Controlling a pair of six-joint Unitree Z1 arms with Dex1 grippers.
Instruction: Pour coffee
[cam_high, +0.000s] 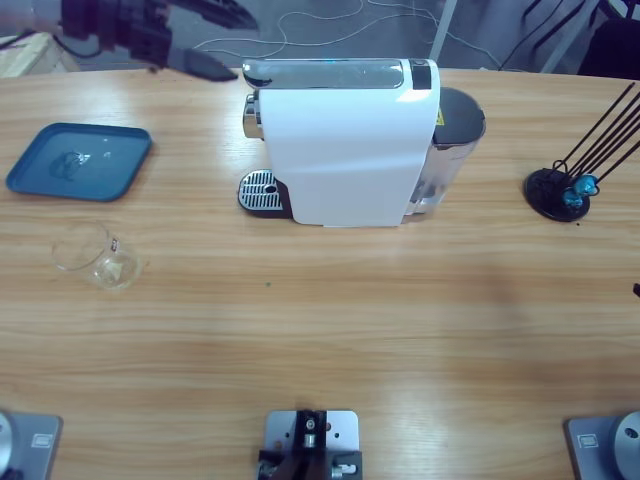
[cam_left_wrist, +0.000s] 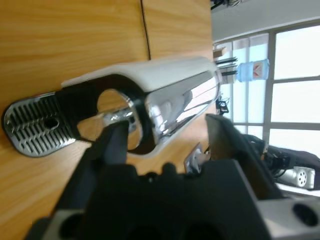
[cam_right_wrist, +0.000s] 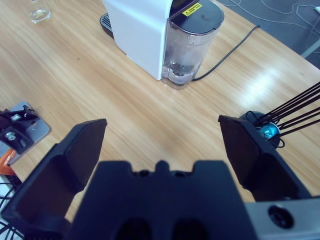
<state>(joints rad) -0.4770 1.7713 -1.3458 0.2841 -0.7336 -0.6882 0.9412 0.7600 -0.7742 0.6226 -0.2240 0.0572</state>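
The right gripper (cam_right_wrist: 162, 125) hangs high over the right part of the table (cam_high: 330, 330), jaws spread wide with nothing between them. Below it, in its wrist view, is bare wood, and just beside its right jaw the black capsule stand (cam_high: 553, 192) with thin rods and a shiny blue capsule (cam_high: 578, 188).

On the left part of the table there is a clear glass (cam_high: 92, 255), well apart from the machine. I cannot tell if it stands or lies on its side. A small pale brown patch at its bottom is only the wood showing through. Behind the glass lies a blue tray (cam_high: 40, 172), flat, not touching it.

In the middle stands the white coffee machine (cam_high: 345, 150), with the drip grill (cam_high: 258, 191) at its left end and the water tank (cam_high: 455, 140) at its right end. A black cable (cam_right_wrist: 225, 55) runs from the tank end.

At the far edge, the left gripper (cam_high: 225, 40) comes from the upper left corner. Its jaws are released and hold nothing. It is near the machine's silver spout (cam_left_wrist: 117, 112); from its wrist view it looks along the machine's front, over spout and grill.
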